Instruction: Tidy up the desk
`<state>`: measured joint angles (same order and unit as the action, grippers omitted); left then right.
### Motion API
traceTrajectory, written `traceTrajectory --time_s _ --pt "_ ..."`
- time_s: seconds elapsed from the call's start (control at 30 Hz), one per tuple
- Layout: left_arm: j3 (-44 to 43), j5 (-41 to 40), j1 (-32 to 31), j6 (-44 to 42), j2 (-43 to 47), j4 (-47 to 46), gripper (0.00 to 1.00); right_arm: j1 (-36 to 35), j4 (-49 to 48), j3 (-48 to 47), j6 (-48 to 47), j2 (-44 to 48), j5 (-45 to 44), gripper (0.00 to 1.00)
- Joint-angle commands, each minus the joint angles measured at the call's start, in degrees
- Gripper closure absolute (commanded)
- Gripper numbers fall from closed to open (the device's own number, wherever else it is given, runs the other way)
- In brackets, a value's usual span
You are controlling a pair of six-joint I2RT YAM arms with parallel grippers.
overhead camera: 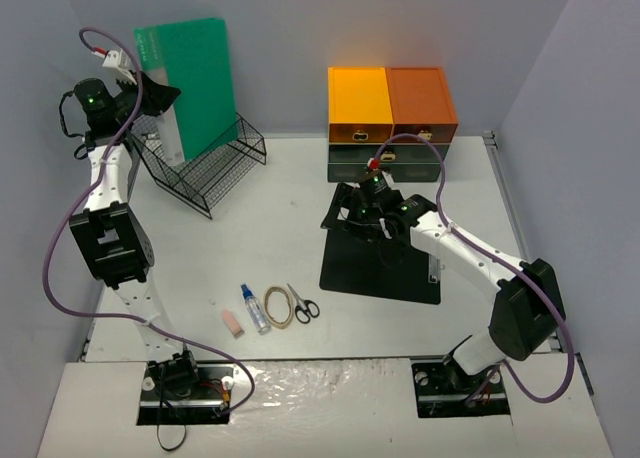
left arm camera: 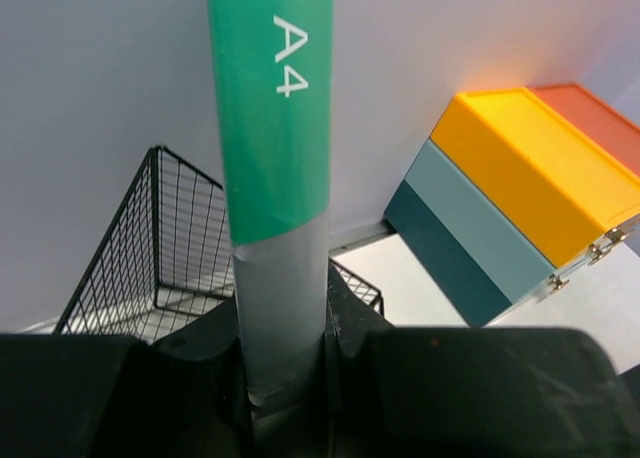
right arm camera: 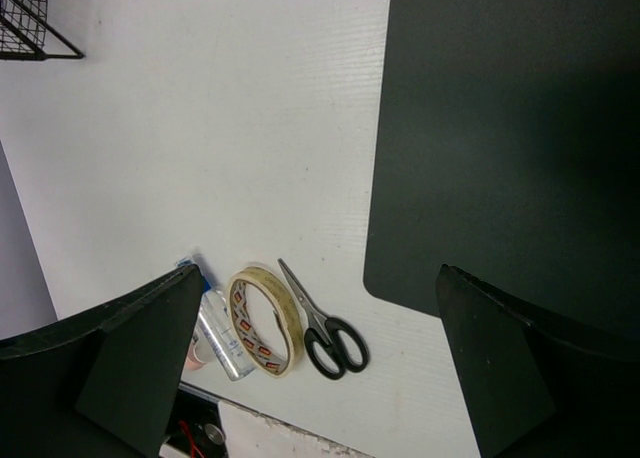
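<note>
top: fixed high behind the arm bases, looking down over the whole worktop (overhead camera: 270, 218) | left wrist: tight on folder (left arm camera: 270, 108), facing far wall past basket (left arm camera: 140, 248) and drawer unit (left arm camera: 510, 188) | right wrist: raised, facing down on mat (right arm camera: 510, 138), scissors (right arm camera: 325, 323), tape roll (right arm camera: 262, 320) | top view shares all six

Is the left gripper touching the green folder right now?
Touching. The left wrist view shows the left gripper clamped on the grey lower spine of the green folder, with both fingers pressed against it.
</note>
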<state>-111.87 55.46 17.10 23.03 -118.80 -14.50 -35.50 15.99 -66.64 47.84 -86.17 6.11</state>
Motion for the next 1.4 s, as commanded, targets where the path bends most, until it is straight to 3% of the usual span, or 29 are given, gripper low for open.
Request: traceTrajectory --time_s 0.0,0.83,1.13,1.37 --pt "-3.9 1.1 0.5 4.0 5.6 -15.2 1.0 -1.1 -1.7 1.1 -2.3 0.1 -0.2 0.0" --pt "12.4 -1.2 2.1 15.7 1.8 -49.1 1.0 -4.4 -11.8 10.0 -5.3 0.7 0.1 0.0" --pt "21.0 -2.2 2.4 16.5 2.3 -52.5 1.0 -4.5 -13.6 10.5 -5.8 -1.3 1.6 0.0" --pt "26.3 -3.0 2.2 21.8 2.0 -58.7 1.0 -5.3 -14.9 10.1 -5.4 -2.4 2.8 0.0"
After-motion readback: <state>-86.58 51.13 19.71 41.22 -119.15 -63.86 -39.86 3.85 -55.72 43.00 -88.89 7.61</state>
